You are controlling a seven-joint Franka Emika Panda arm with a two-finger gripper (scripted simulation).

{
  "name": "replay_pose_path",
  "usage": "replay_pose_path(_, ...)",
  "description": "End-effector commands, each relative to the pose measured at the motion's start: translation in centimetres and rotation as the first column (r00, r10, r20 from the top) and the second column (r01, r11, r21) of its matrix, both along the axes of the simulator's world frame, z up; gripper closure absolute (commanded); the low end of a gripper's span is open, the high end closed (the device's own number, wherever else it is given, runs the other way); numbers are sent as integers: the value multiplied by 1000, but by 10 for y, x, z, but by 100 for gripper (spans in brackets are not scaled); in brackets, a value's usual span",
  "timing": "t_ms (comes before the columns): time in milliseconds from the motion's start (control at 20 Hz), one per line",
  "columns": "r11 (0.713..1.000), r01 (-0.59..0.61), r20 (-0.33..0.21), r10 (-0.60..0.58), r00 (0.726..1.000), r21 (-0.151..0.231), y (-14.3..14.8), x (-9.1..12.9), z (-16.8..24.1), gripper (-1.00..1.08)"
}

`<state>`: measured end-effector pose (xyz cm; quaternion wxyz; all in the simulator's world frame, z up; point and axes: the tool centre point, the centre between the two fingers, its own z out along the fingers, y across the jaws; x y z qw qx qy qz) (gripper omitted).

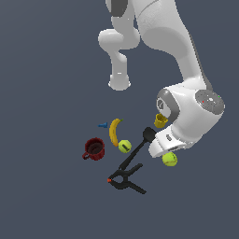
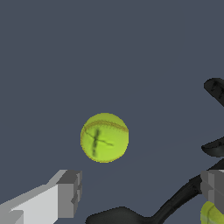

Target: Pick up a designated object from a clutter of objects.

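Over the dark floor the Panda arm (image 1: 186, 60) hangs low with its gripper (image 2: 140, 192) spread wide and empty above the plain tennis ball (image 2: 104, 137), which lies untouched just beside the black spatula (image 1: 140, 147), so grasping and lifting remain.

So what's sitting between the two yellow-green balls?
The black spatula: in the exterior view its handle crosses between the plain tennis ball and the marked ball. The wrist view shows the same.
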<state>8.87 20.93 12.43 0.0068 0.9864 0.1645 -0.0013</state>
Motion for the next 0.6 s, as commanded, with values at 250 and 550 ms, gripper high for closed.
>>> replay_pose_path(250,999,-36,0,36,999,12,27,1,-29,-92)
replay_pose_path(550,999,-40,-1,40,999,13,30,1,-32,-92)
